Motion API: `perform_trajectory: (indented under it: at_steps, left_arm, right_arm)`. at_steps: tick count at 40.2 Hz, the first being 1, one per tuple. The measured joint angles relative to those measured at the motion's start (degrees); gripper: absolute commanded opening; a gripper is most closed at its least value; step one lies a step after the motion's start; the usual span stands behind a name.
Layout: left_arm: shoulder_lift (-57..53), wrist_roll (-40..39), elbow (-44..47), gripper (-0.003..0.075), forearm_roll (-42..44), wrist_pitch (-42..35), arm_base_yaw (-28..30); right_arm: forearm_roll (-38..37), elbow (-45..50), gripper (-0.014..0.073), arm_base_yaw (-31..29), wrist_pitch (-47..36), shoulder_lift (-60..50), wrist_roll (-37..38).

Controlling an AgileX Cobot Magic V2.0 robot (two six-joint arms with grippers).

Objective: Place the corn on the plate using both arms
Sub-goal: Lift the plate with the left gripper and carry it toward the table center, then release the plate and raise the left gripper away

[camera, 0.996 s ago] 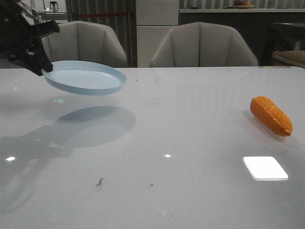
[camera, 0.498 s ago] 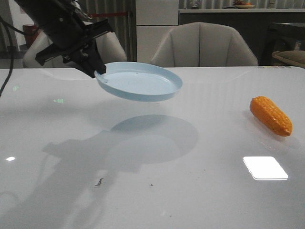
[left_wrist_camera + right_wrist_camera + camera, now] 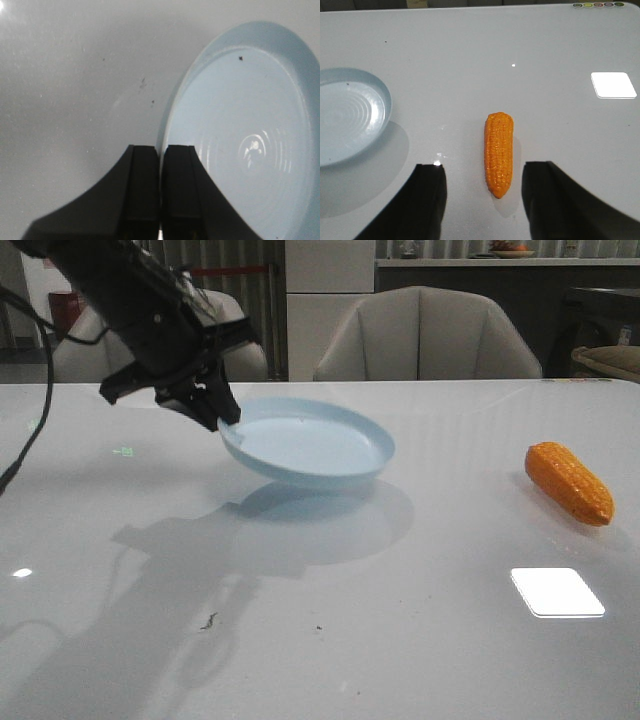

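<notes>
Lowered toward mid-table, the plate (image 3: pixel 310 445) hangs tilted, rim pinched by the left gripper (image 3: pixel 222 412), while the right gripper (image 3: pixel 482 200) gapes over the untouched corn (image 3: pixel 499 152).

The left gripper (image 3: pixel 222 416) reaches in from the upper left, fingers pinched together — the right gripper (image 3: pixel 482 200) hangs above the table, jaws spread wide.

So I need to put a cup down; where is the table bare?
Bare: the table between the plate and the corn, and all along the near edge. Crowded only around the left hand gripping the plate's rim.
</notes>
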Motion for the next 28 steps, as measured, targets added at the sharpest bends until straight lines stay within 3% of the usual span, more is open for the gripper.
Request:
perform_trajectory:
  at_steps: [4, 7, 10, 12, 15, 22, 28]
  left_arm:
    - [2.56, 0.0, 0.0, 0.0107, -0.66, 0.99, 0.0]
    - [3.81, 0.0, 0.0, 0.016, -0.78, 1.22, 0.0]
    - [4.38, 0.0, 0.0, 0.0256, -0.9, 1.22, 0.0]
    - [4.39, 0.0, 0.0, 0.0377, -0.9, 1.22, 0.0]
    - [4.39, 0.0, 0.0, 0.0491, -0.9, 0.77, 0.0]
    - [4.39, 0.89, -4.08, 0.0491, -0.74, 3.74, 0.21]
    - [3.6, 7.26, -9.92, 0.0491, 0.49, 7.13, 2.22]
  right_arm:
    - [0.0, 0.0, 0.0457, 0.0, 0.23, 0.0, 0.0]
    - [0.0, 0.0, 0.0457, 0.0, 0.93, 0.0, 0.0]
    - [0.0, 0.0, 0.0457, 0.0, 1.77, 0.0, 0.0]
    - [0.0, 0.0, 0.0457, 0.0, 2.49, 0.0, 0.0]
    - [0.0, 0.0, 0.0457, 0.0, 3.96, 0.0, 0.0]
    - [0.0, 0.0, 0.0457, 0.0, 4.25, 0.0, 0.0]
    - [0.0, 0.0, 0.0457, 0.0, 4.25, 0.0, 0.0]
